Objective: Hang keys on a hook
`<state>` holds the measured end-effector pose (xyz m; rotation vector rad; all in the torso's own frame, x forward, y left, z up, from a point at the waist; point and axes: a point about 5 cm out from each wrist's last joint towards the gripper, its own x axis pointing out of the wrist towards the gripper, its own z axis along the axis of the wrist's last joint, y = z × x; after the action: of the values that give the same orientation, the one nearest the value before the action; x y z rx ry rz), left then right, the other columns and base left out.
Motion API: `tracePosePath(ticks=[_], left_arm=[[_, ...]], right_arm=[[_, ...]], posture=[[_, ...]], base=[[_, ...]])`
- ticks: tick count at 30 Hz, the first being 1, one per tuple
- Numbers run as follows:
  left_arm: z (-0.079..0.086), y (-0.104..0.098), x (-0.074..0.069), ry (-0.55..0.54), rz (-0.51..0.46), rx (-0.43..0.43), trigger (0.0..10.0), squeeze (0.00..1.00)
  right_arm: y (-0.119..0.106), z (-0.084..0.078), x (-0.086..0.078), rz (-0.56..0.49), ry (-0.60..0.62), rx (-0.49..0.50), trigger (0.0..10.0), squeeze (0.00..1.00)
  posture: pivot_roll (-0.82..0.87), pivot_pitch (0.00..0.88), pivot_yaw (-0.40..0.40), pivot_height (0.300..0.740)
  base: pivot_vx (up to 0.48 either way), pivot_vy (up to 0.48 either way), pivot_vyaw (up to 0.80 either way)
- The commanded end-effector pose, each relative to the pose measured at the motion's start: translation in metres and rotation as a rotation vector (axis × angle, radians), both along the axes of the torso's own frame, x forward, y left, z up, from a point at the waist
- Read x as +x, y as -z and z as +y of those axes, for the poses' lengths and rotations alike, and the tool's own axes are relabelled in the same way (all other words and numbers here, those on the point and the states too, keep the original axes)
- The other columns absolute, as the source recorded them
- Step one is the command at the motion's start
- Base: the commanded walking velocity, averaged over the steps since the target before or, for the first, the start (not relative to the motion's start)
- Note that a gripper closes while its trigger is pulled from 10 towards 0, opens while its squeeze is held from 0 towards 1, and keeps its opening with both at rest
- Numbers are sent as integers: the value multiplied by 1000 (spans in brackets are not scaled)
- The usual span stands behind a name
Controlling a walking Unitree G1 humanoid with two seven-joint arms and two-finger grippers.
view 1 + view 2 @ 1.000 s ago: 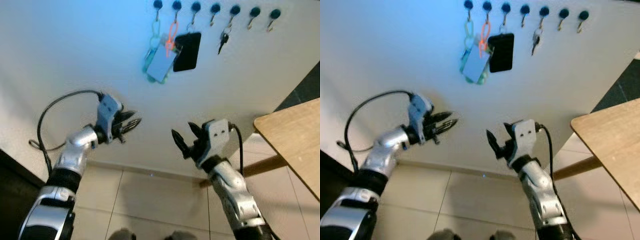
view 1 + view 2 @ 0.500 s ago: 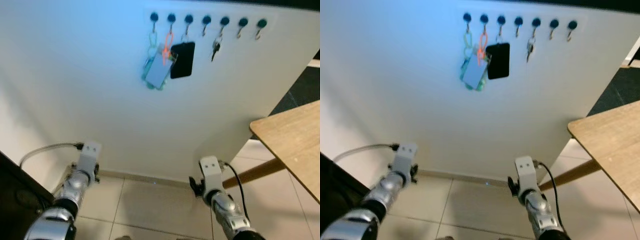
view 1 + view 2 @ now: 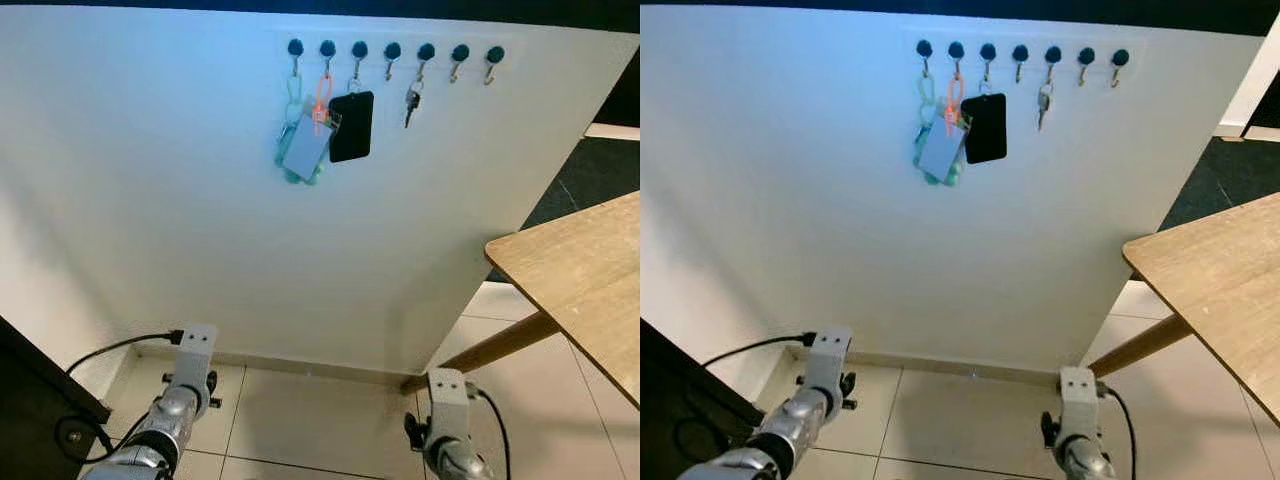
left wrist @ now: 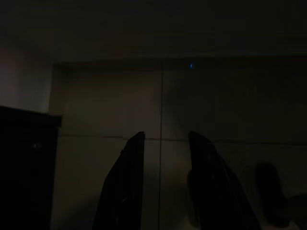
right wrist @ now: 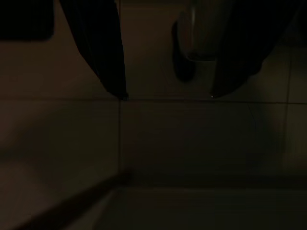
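Left gripper (image 4: 163, 143): hangs low over the floor tiles (image 4: 201, 105), fingers apart, nothing between them.
Right gripper (image 5: 165, 96): also low over the tiles, fingers spread, empty.
Keys (image 3: 411, 100): a small bunch on the fifth hook (image 3: 424, 53) from the left, high on the white wall (image 3: 150, 180).
Step in hand: judging by this, the hanging looks finished; best to keep both arms down and away from the rack.
Count: seven hooks; four loaded, three bare; one black tag (image 3: 351, 126), one grey card (image 3: 304, 150), one wooden table (image 3: 580, 270) on the right.
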<state>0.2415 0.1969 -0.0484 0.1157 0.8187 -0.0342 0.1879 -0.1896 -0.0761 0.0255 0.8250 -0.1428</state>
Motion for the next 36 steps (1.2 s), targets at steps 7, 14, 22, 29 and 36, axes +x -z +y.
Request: tracePosePath(ticks=[7, 14, 22, 29, 36], left_arm=[[-6, 10, -13, -7, 58, -29, 10000, 0], [-5, 8, -11, -15, 16, -23, 10000, 0], [-8, 4, -6, 15, -28, -35, 10000, 0], [-8, 0, -1, -1, -63, -40, 10000, 0], [-8, 0, 0, -1, -62, -29, 10000, 0]], right_arm=[[1, -4, -4, -10, 50, -19, 10000, 0], [0, -6, -1, -29, 53, -20, 10000, 0], [-2, -6, 2, -43, 56, -17, 10000, 0], [-3, -5, 4, -54, 43, -24, 10000, 0], [-4, -4, 5, -67, 39, -22, 10000, 0]], posture=[[24, 31, 11, 740], [27, 31, 5, 740], [25, 29, 8, 740], [26, 29, 7, 740], [27, 29, 7, 740]], base=[[0, 0, 0], [0, 0, -716], [0, 0, -800], [0, 0, -800], [0, 0, -800]])
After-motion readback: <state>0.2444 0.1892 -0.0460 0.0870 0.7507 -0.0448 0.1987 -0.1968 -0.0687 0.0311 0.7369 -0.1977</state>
